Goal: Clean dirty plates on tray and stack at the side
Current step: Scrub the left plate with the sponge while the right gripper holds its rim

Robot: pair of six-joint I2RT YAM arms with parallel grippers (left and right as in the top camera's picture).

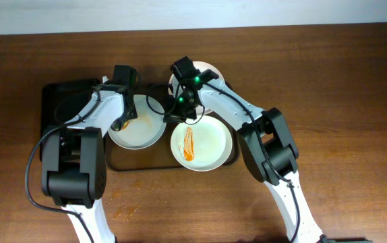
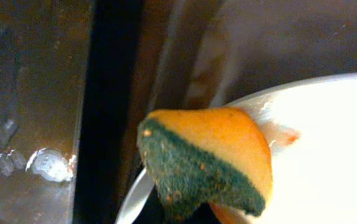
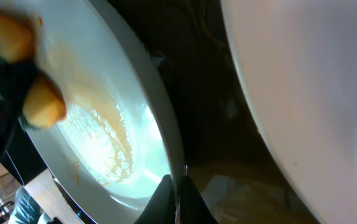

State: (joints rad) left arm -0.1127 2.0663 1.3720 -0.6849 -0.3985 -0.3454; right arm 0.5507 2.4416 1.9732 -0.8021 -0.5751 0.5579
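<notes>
Sponge (image 2: 209,162), clamped in left gripper (image 1: 122,123), pressed plate (image 1: 143,135) at nine o'clock; right gripper (image 3: 173,194) pinched its three o'clock rim. Hard scrubbing could wrench it free.

- The tray (image 1: 139,168) lies on the table (image 1: 342,81), between my two arms.
- Two plates sit in it side by side: the left plate (image 1: 143,135) and the right plate (image 1: 210,145).
- A third plate (image 1: 211,67) lies behind the right plate, partly under my right arm.
- My left gripper (image 1: 121,121) presses the sponge (image 2: 209,162) on the left plate's left rim.
- My right gripper (image 1: 179,116) pinches that plate's right rim, between the plates.
</notes>
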